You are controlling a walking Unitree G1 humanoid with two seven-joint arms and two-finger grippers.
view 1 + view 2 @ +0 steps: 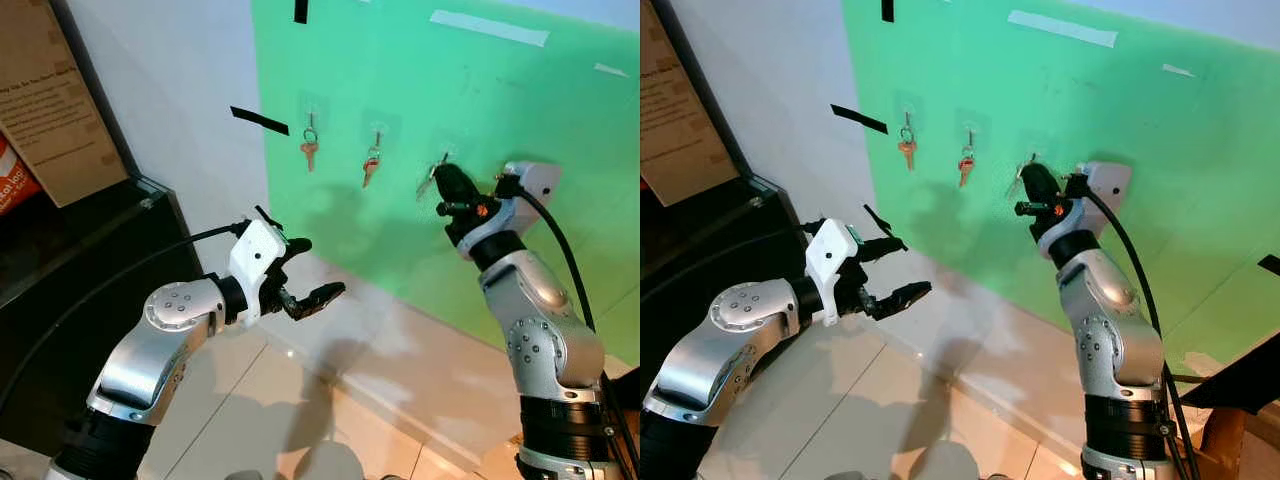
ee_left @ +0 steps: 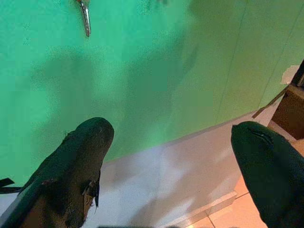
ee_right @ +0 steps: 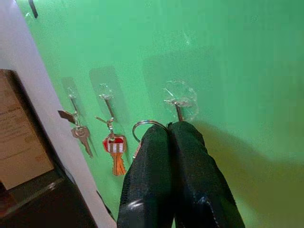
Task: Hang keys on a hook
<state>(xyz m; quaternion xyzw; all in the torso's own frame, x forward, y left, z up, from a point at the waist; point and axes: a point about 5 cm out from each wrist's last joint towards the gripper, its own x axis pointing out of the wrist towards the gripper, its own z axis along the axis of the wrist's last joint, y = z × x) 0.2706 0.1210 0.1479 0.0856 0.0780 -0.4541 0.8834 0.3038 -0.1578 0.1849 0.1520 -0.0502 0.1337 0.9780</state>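
The right claw [image 1: 447, 180] is raised against the green wall panel [image 1: 430, 80], its two black fingers [image 3: 156, 156] pressed together on a set of keys [image 3: 142, 129], of which the wire ring shows clearly, curling out beside the fingertips; the rest of the bunch is hidden behind the fingers. The ring sits just beside the third hook [image 3: 179, 107], a clear adhesive one, touching or nearly touching its metal prong; I cannot tell whether the ring has yet passed over the prong.

That is the relation the next move turns on: the hook stands just past the fingertips, slightly above the ring, and its prong runs roughly up and down along the wall, so the ring's opening would, I judge, need to go over the tip and drop before the grip lets go.

Toward the wall's left edge two more hooks are already taken; one carries a bronze key [image 1: 309, 152], the next a key with a red tag [image 1: 371, 166].

The left claw [image 1: 305, 270] hangs low and well apart from the hooks, fingers spread and holding nothing; the right arm is plainly the nearer.
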